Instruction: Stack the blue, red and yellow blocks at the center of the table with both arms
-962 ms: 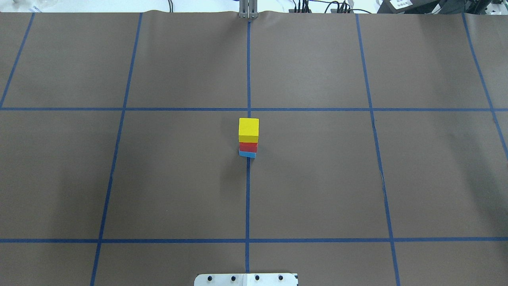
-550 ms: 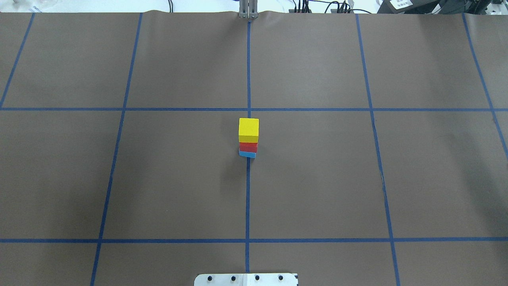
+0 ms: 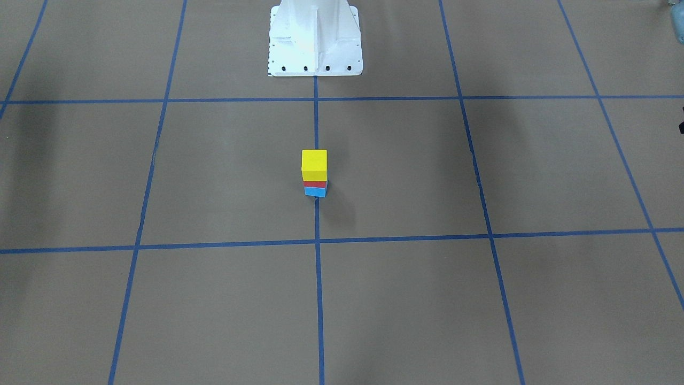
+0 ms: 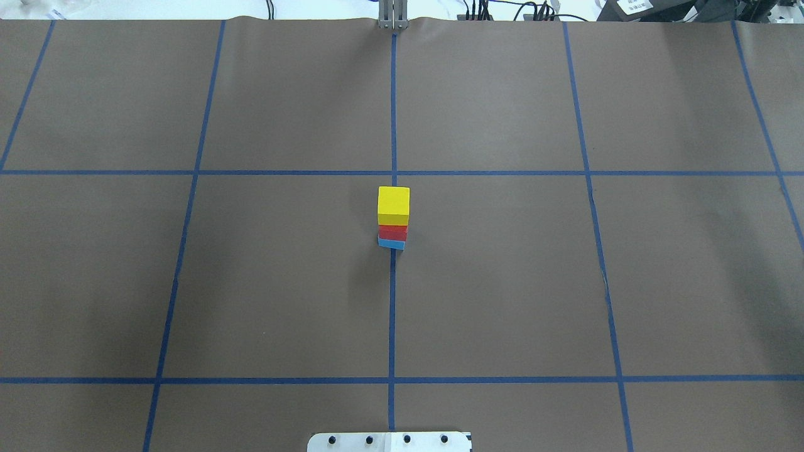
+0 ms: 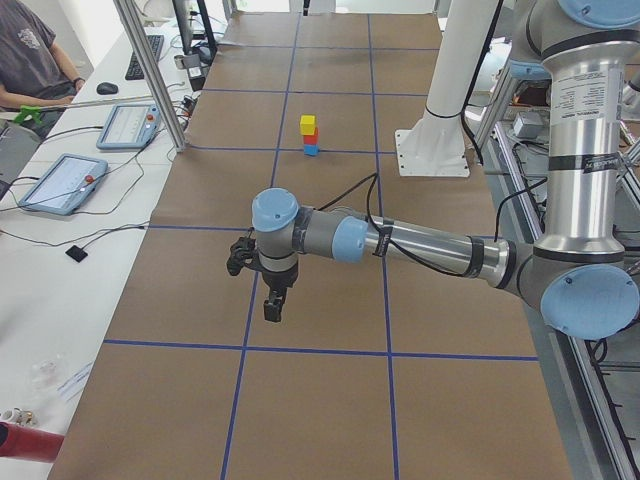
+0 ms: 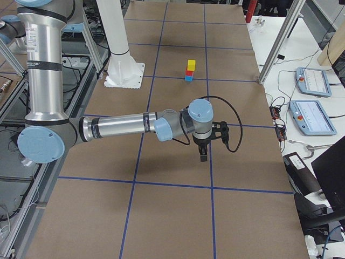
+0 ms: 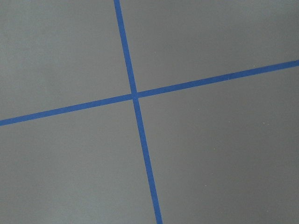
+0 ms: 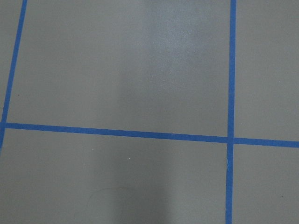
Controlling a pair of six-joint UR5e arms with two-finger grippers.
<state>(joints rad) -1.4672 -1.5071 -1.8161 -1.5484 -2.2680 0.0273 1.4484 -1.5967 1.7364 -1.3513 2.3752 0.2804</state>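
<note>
white side desk along the room's edge | near teach pendant and far teach pendant lying flat on it | keyboard and mouse beyond | seated person in dark shirt at desk | aluminium post upright at desk edge | light even, shadows soft

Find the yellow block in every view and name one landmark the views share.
Front-facing: yellow block just left of centre.
Overhead: centre, slightly above the middle.
Exterior left: upper middle.
Exterior right: upper part, a little right of centre.
Left wrist: not in it.
Right wrist: not in it.
Landmark: the white base, seen in all four exterior views.
</note>
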